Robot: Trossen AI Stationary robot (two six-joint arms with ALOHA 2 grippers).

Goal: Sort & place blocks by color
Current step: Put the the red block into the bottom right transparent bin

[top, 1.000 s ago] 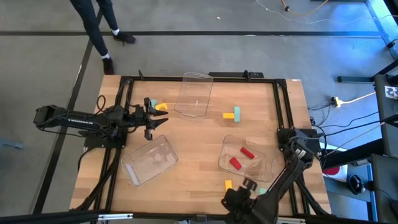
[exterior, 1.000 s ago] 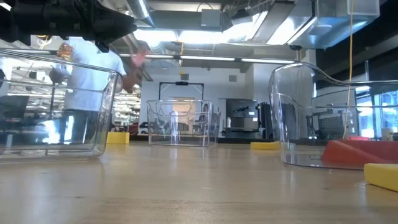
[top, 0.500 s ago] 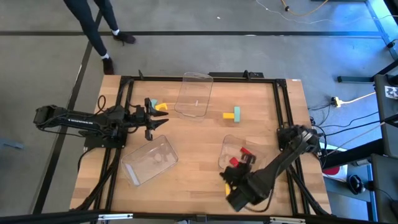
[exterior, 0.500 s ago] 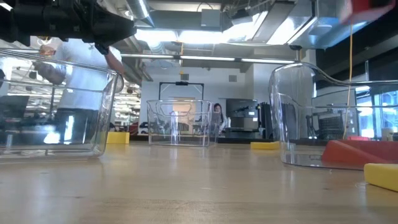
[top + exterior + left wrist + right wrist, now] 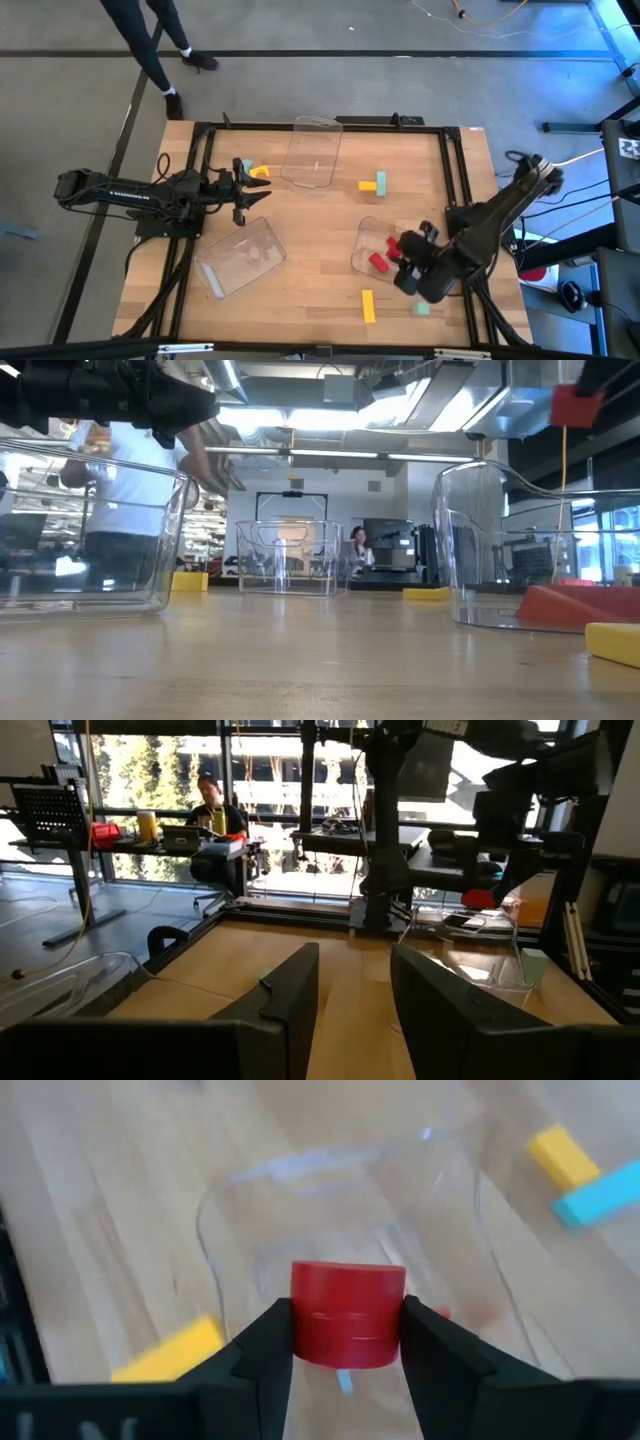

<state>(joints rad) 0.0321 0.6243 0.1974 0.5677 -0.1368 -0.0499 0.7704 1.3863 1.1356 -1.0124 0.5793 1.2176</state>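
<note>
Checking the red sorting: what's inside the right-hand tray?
Two red blocks lie in the tray. The right gripper holds another red block above it, covering part of the tray's floor.

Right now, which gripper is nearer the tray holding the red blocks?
Right. The right gripper hangs over that tray, shut on a red block. The left gripper waits across the table, open, by a yellow block.

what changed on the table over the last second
The right gripper swung from the table's near edge to above the right-hand clear tray, lifting a red block clamped between its fingers. The left gripper, other blocks and trays stayed put.
</note>
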